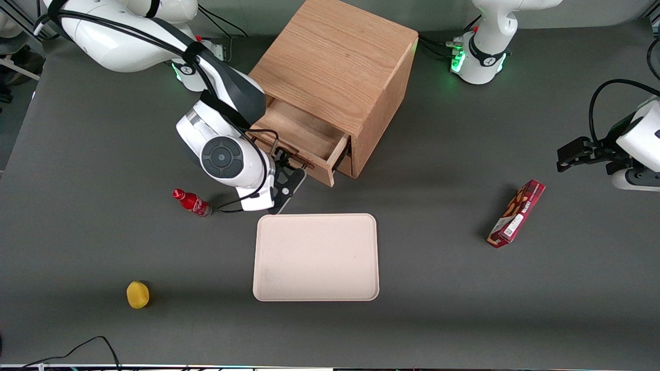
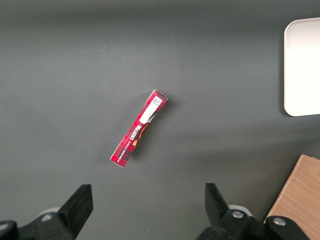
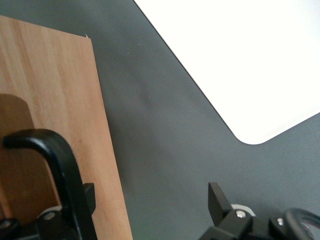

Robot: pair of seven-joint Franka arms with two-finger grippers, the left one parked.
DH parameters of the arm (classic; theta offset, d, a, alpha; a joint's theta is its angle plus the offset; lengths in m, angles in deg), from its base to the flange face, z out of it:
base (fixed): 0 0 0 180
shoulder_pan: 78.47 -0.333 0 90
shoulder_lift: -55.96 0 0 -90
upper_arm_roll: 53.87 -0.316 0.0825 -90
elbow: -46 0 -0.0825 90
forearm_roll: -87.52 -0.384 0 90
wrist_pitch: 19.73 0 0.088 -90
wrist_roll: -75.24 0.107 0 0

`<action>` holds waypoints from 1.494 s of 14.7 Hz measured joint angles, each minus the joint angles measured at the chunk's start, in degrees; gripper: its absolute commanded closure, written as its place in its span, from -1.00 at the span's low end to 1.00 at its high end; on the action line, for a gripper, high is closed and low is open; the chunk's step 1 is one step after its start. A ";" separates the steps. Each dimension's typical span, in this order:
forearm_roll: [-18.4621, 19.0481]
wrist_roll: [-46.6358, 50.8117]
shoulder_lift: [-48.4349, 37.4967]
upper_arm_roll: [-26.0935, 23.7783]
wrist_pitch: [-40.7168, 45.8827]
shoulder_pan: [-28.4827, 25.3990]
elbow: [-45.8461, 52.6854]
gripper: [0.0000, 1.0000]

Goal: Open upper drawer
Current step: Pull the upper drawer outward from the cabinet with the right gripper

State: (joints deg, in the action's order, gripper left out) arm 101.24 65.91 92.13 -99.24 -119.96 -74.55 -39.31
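The wooden cabinet (image 1: 335,62) has its upper drawer (image 1: 304,131) pulled partway out, and the drawer's inside shows empty. The drawer's light-oak front (image 3: 55,95) and its thin black bar handle (image 3: 62,160) show in the right wrist view. My gripper (image 1: 290,178) is at the drawer front, by the handle. It is open (image 3: 152,200): one finger (image 3: 88,196) lies between the drawer front and the handle, the other finger (image 3: 218,200) stands apart over the bare table. It holds nothing. The bottommost drawer is hidden under the upper one.
A pale tray (image 1: 315,256) lies nearer the front camera than the drawer, just under the gripper; it shows in the right wrist view (image 3: 240,60). A red bottle (image 1: 192,202) lies beside the arm. A yellow fruit (image 1: 137,294) and a red box (image 1: 516,213) lie farther off.
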 measured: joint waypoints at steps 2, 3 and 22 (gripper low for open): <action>0.59 -0.05 0.21 -0.01 -0.04 0.33 0.32 -0.97; 0.94 -0.07 0.42 -0.02 -0.04 0.45 0.62 -0.97; 7.41 -1.84 4.03 -0.19 -0.05 3.31 5.89 -0.95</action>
State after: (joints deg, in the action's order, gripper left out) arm 108.65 64.08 96.16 -99.42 -120.01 -71.25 -33.42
